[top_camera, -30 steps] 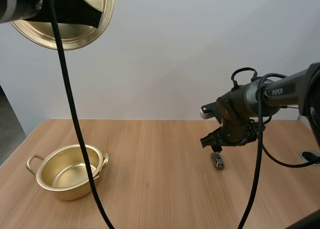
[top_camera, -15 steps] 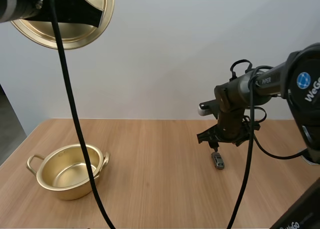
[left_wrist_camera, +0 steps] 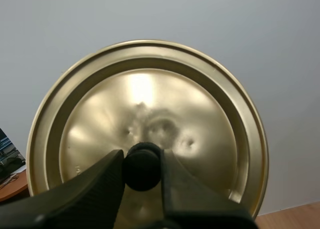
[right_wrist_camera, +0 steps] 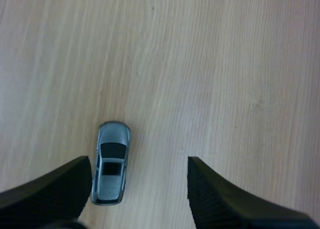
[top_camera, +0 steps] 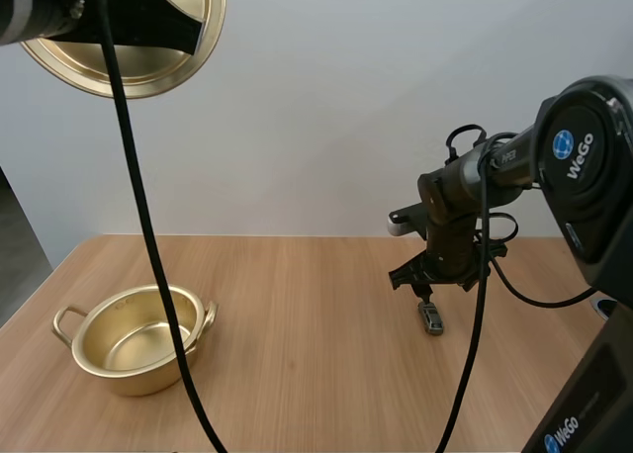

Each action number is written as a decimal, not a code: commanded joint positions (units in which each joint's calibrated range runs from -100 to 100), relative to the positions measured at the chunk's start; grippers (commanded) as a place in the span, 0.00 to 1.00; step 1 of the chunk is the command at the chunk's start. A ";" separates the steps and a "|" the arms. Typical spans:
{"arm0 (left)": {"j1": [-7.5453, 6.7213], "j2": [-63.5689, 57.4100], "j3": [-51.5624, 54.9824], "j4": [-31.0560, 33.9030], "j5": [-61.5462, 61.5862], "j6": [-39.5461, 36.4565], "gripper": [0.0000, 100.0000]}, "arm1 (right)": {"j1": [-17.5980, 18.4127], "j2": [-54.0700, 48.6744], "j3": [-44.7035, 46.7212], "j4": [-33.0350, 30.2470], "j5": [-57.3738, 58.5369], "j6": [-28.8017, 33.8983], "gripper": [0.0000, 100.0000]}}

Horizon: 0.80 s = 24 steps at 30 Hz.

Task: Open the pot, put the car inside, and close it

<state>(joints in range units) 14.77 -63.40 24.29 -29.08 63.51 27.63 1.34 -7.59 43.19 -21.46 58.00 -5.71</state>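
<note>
High view: the open golden pot (top_camera: 138, 372) stands on the wooden surface (top_camera: 316, 384) at the left arm's side, with nothing visible inside it. Its lid (top_camera: 124, 75) hangs high above it. The silver toy car (top_camera: 429, 317) lies on the surface at the right arm's side, well apart from the pot, with the right claw (top_camera: 426, 297) poised just above it. Left wrist view: the left claw (left_wrist_camera: 142, 161) is clamped on the lid's black knob (left_wrist_camera: 142, 169), one finger on either side of it. Right wrist view: the right claw (right_wrist_camera: 139, 164) points steeply down with its ribbed inner faces standing wide apart and nothing between them but bare wood and the toy car (right_wrist_camera: 111, 163). The car sits close beside one finger (right_wrist_camera: 55, 189), not midway in the gap, with its long axis running along the finger faces. Interpretation: the opening step appears complete, and the step in hand is the pick-up of the car. The next move probably calls for a small sideways correction to centre the gap over the car, a short descent to the surface, and a closure across the car's narrow flanks. The car can then be carried across to the pot.
</note>
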 commanded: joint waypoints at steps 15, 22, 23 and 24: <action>0.03 -0.04 0.00 -0.65 0.08 0.00 0.00 | -0.03 0.05 0.00 6.37 -0.30 -2.32 0.88; 0.03 -0.04 0.00 -0.65 0.08 0.00 0.00 | -0.03 1.62 0.00 6.44 -1.89 -2.32 0.88; 0.03 -0.04 0.00 -0.65 0.08 0.00 0.00 | -0.03 2.39 0.00 6.44 -1.89 -2.32 0.88; 0.03 -0.04 0.00 -0.65 0.08 0.00 0.00 | -0.03 3.28 0.00 6.44 -1.89 -2.32 0.88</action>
<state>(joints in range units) 14.77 -63.40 24.29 -29.73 63.51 27.63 1.34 -5.20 43.19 -15.08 56.05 -7.95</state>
